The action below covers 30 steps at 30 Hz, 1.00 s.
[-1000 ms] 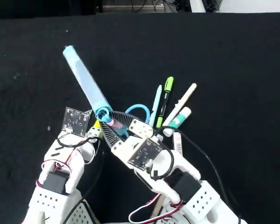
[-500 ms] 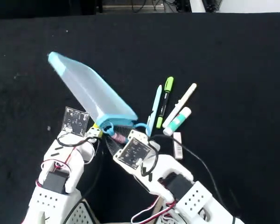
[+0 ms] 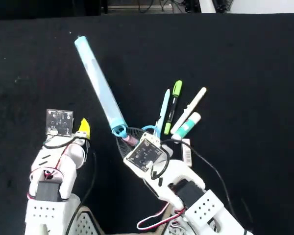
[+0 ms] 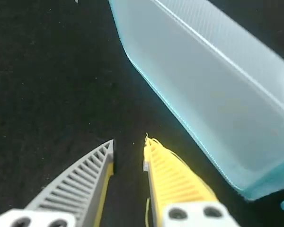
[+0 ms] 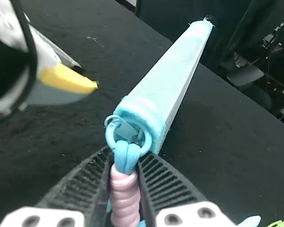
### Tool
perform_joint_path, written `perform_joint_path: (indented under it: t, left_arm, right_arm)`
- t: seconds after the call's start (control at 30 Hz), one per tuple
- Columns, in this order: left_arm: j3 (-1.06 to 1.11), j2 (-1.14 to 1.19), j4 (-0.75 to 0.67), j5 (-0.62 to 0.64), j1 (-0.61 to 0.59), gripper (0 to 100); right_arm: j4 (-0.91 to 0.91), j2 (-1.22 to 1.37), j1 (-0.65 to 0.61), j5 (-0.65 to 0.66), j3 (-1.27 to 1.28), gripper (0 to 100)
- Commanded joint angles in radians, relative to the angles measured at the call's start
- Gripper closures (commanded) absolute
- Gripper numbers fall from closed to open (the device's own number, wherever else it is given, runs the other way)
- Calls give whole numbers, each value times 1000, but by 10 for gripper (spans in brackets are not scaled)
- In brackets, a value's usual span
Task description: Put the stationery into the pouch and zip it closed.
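Right pincer [image 5: 124,156]: jaws nearly closed, clamped on a pink ribbed pull [image 5: 124,191] that hangs from a blue ring [image 5: 124,137] at the pouch's near end.

Pouch [image 3: 98,83]: long, slim, pale translucent blue, with stronger blue at the near end cap and along the seam, turned on edge. It runs straight out from the right pincer's tips and away across the black bench [image 3: 245,73].

Left pincer [image 4: 128,144]: jaws a narrow gap apart, holding nothing. Tips sit over bare bench just beside the pouch's flank, not touching it.

Loose pens [image 3: 188,110], with a green highlighter [image 3: 173,103] among them, lie fanned on the bench near the right pincer, on its side away from the left pincer.
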Motion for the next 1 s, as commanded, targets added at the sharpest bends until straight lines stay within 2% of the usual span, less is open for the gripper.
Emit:
perform_joint_path:
  t: [0.0,0.1,0.27,0.4,0.57,0.67,0.77,0.97]
  left_arm:
    - [-171,-6,94,2,-7,888]
    - [-211,-6,112,-2,-7,888]
    - [-226,-6,110,-149,-5,888]
    - [-251,-8,115,-212,-5,888]
    - [-371,-8,203,-216,-5,888]
    - [-430,-6,256,-259,2,888]
    - [-469,-2,298,-321,62,888]
    - [-544,3,402,-334,246,888]
  right_arm:
    - [3,-15,3,6,-2,988]
    - [15,-7,-37,6,-1,988]
    - [51,-15,-69,6,-1,988]
    - [51,-15,-69,6,-1,988]
    - [61,-15,-64,5,-15,988]
    - [186,-15,-51,5,-82,988]
    - [315,-15,-54,6,-150,988]
    - [261,-15,-49,6,-119,988]
